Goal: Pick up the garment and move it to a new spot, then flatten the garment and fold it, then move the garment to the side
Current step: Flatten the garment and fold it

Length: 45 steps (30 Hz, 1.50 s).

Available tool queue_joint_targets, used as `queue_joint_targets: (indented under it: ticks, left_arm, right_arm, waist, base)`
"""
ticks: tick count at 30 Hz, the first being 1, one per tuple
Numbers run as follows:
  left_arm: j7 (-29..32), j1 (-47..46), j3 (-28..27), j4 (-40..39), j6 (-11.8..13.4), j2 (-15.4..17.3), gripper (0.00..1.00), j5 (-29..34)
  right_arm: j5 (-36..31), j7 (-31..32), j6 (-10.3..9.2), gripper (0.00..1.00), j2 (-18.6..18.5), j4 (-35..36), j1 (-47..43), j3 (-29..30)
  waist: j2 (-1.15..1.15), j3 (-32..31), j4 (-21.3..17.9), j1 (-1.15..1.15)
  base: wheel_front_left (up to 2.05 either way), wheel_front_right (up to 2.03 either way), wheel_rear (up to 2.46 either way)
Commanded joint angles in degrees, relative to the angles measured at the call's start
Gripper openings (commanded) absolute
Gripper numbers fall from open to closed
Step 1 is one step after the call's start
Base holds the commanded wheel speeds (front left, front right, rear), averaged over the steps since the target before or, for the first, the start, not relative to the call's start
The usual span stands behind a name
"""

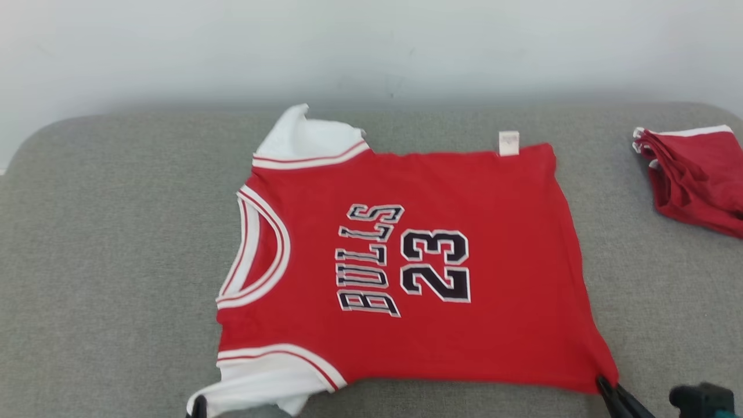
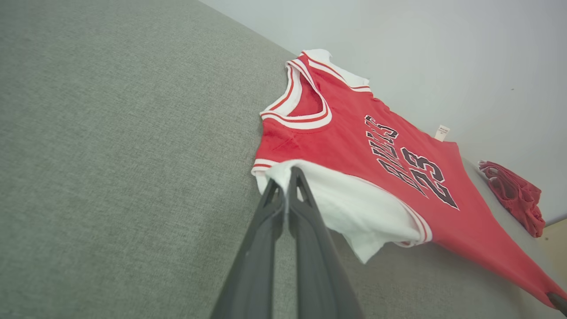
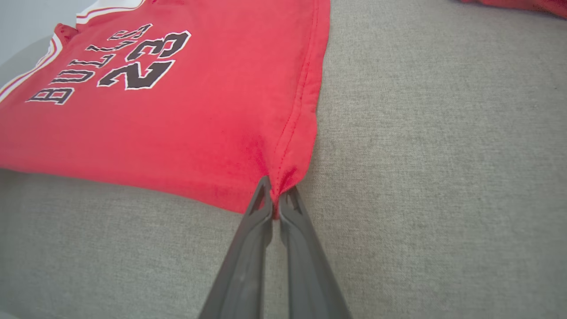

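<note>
Spread print-up across the middle of the gray upholstered surface: a red Bulls jersey, number 23 in black with white outline. Neckline to the left, hem to the right, white-and-red trim round the collar and sleeve ends. Far white sleeve crumpled upward toward the pale wall. Small white label poking out of the far edge.

Left gripper pressed together on the edge of the near white sleeve, thin cloth nipped between the two dark fingers. Sleeve raised a little off the surface, shadow beneath. In the head view, just a dark tip at the bottom edge, by that sleeve's left end.

Right gripper pinching the near right hem corner, fingers closed with a fold of red cloth and its stitched seam between the tips. Corner drawn out to a point toward the near right. Near edge of the jersey stretched in a line between the two grips.

Well apart at the far right, close to the surface's edge: a second red garment with white trim, bunched in loose folds, touching neither the jersey nor either gripper.
</note>
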State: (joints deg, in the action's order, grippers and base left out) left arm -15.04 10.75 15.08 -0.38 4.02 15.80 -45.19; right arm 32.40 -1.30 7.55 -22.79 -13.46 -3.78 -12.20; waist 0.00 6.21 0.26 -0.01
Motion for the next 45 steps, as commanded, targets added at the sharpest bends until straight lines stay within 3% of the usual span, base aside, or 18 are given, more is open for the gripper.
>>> queue_joint_targets:
  ticks: [1,8,18,28,38,39,40,41,42,45]
  left_arm:
    - [-0.08,1.32,0.38,0.21,-0.38,0.36,0.0,0.72]
    - [0.4,0.19,1.9,-0.28,-1.04,1.1,0.0,2.28]
    - [5.24,-11.71,3.9,0.94,-4.63,5.31,0.0,5.44]
    - [11.86,-31.97,4.37,9.42,-8.65,7.74,0.0,5.48]
    - [10.6,-44.16,7.05,23.16,-10.99,7.11,0.0,6.04]
    - [9.95,-44.8,7.25,24.04,-11.09,6.92,0.0,6.06]
    - [9.12,-45.26,7.35,24.92,-10.98,6.68,0.0,6.03]
    - [8.45,-45.5,7.68,25.71,-11.05,6.62,0.53,6.31]
    - [7.87,-45.59,8.02,26.55,-11.14,6.48,1.0,6.41]
    - [6.01,-45.17,9.05,28.03,-11.36,5.87,1.0,6.1]
  right_arm:
    - [-1.44,1.12,-0.12,0.0,-0.76,1.19,-2.92,1.59]
    - [-3.0,4.76,-0.12,0.0,2.44,6.02,-7.29,4.87]
    - [-1.45,9.47,-0.12,0.0,4.57,8.11,0.5,2.54]
    - [1.47,12.86,-0.12,0.0,6.6,2.27,15.41,1.81]
    - [1.73,11.19,-0.12,0.0,8.23,-6.13,25.71,0.18]
    - [1.67,10.44,-0.12,0.32,8.13,-6.56,26.22,-0.08]
    - [1.77,9.83,-0.12,0.47,7.96,-7.12,26.35,-0.35]
    - [1.71,9.16,-0.12,1.0,7.75,-7.56,26.47,-0.51]
    - [1.44,8.38,-0.12,1.0,7.42,-7.8,26.69,-0.78]
    - [1.29,6.66,-0.12,1.0,6.46,-8.26,25.77,-1.8]
  waist:
    - [0.0,-1.04,0.9,0.01]
    - [0.0,-0.47,-0.04,0.01]
    - [0.0,0.15,-3.1,0.01]
    - [0.0,6.75,-5.33,0.01]
    - [0.0,10.11,-6.2,0.01]
    - [0.0,10.12,-6.19,0.01]
    - [0.0,10.03,-6.13,0.01]
    - [0.0,9.9,-6.04,0.01]
    - [0.0,9.7,-5.97,0.01]
    - [0.0,8.8,-5.57,0.01]
  base:
    - [0.0,0.0,0.0]
    - [0.0,0.0,0.0]
    - [0.0,0.0,0.0]
    - [0.0,0.0,0.0]
    - [0.0,0.0,0.0]
    - [0.0,0.0,0.0]
    - [0.0,0.0,0.0]
    - [0.0,0.0,0.0]
    - [0.0,0.0,0.0]
    - [0.0,0.0,0.0]
